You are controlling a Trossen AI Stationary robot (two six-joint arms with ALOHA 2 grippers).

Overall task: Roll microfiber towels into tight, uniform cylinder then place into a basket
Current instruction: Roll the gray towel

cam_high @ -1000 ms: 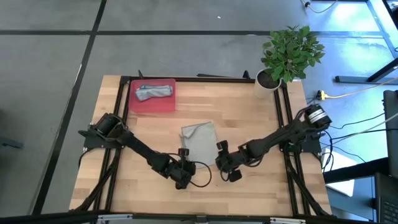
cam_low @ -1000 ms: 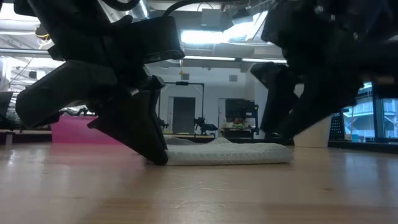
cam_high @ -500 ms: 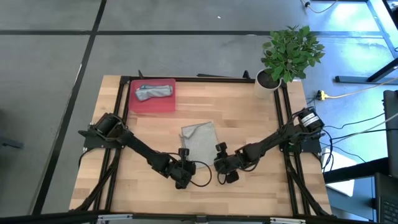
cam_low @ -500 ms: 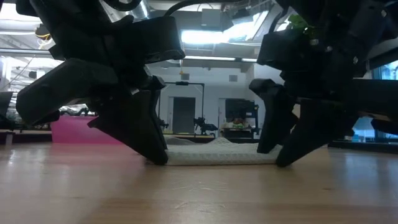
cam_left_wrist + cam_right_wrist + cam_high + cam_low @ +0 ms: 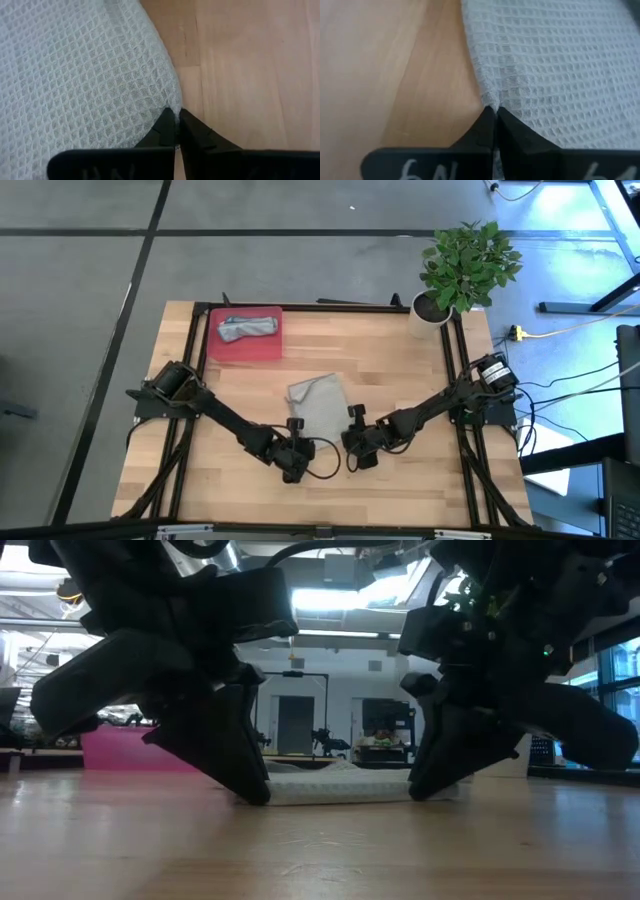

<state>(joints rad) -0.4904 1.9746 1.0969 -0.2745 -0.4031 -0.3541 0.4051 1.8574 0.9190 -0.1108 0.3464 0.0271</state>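
A pale waffle-weave microfiber towel (image 5: 318, 405) lies folded flat on the wooden table, between my two grippers. My left gripper (image 5: 300, 436) is shut at its near left corner, and my right gripper (image 5: 346, 436) is shut at its near right corner. In the low view both grippers, left (image 5: 258, 795) and right (image 5: 420, 792), reach down to the table at the two ends of the towel (image 5: 340, 785). The red basket (image 5: 262, 346) stands at the far left, with a grey rolled towel (image 5: 247, 327) lying in it. My left gripper pinches the towel's edge at the near left corner (image 5: 167, 102) between its two shut fingers. The fingers slant down from the table's near side. The towel lies on the table. My right gripper pinches the towel's edge at the near right corner (image 5: 490, 97) between its two shut fingers, slanting down from the near side. The cloth puckers slightly at the fingertips and rests on the table.
A white pot with a green plant (image 5: 432, 315) stands at the table's far right corner. Bare wood lies between the towel and the basket, and along the near edge.
My right gripper has moved toward the table's left, onto the towel's near right corner, and has shut on it. My left gripper has stayed shut on the near left corner.
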